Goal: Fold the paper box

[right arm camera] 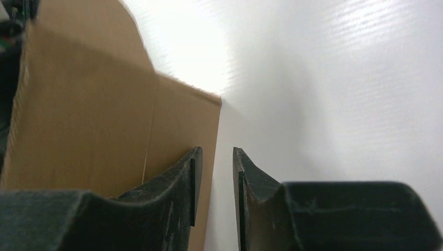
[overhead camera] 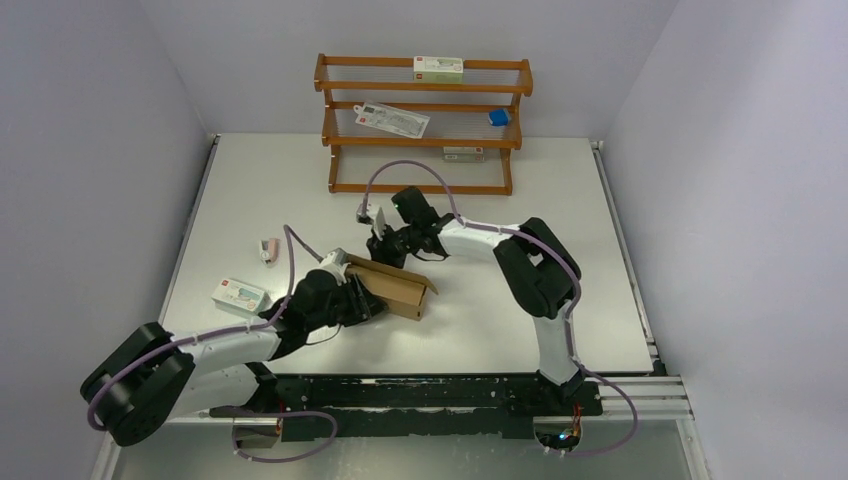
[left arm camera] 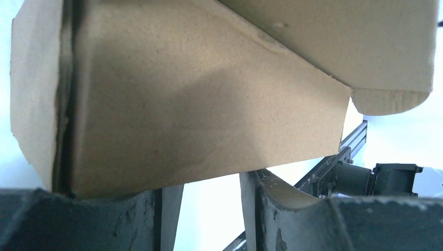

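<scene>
1. Left pincer [left arm camera: 209, 180]: jaws about half open, with nothing between them. The lower edge of the box [left arm camera: 198, 104] touches both fingertips just ahead.
2. Box: partly erected, lying between the two pincers. Expect light, thin cardboard that is stiff across panels, yields at creases and dents easily. Take hold at a flap or a free panel edge, not on a crease.
3. Right pincer [right arm camera: 217, 151], at the far end: jaws narrowly parted, gripping nothing. A panel edge lies just beside one finger.

place: robot lab cell | evidence: bare white walls [overhead camera: 90, 90], white table [overhead camera: 280, 180], wooden rack [overhead camera: 420, 187], rail-mounted arms [overhead camera: 545, 270]
</scene>
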Action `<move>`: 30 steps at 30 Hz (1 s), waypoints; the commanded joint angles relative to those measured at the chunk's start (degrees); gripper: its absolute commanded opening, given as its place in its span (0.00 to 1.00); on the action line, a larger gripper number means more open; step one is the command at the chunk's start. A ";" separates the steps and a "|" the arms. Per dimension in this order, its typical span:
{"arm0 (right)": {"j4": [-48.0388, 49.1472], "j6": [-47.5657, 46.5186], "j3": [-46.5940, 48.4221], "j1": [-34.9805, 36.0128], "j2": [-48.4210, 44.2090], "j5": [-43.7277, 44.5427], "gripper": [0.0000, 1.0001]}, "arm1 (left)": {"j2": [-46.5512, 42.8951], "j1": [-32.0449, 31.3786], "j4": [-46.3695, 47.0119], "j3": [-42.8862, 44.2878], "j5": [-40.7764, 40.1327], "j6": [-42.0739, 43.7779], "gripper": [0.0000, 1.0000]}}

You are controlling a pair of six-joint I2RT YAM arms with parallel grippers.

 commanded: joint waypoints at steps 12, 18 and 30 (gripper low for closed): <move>-6.05 -5.39 5.13 -1.81 -2.01 5.83 0.37 | -2.31 -2.47 -2.66 2.35 -5.12 2.21 0.54; -5.29 -1.07 1.17 -3.95 -9.68 15.89 0.41 | -12.03 -2.35 -16.38 4.85 -7.77 6.58 0.58; -15.07 10.95 -5.86 -4.73 -27.99 35.85 0.54 | -16.72 -0.64 -48.23 25.73 -16.69 24.63 0.65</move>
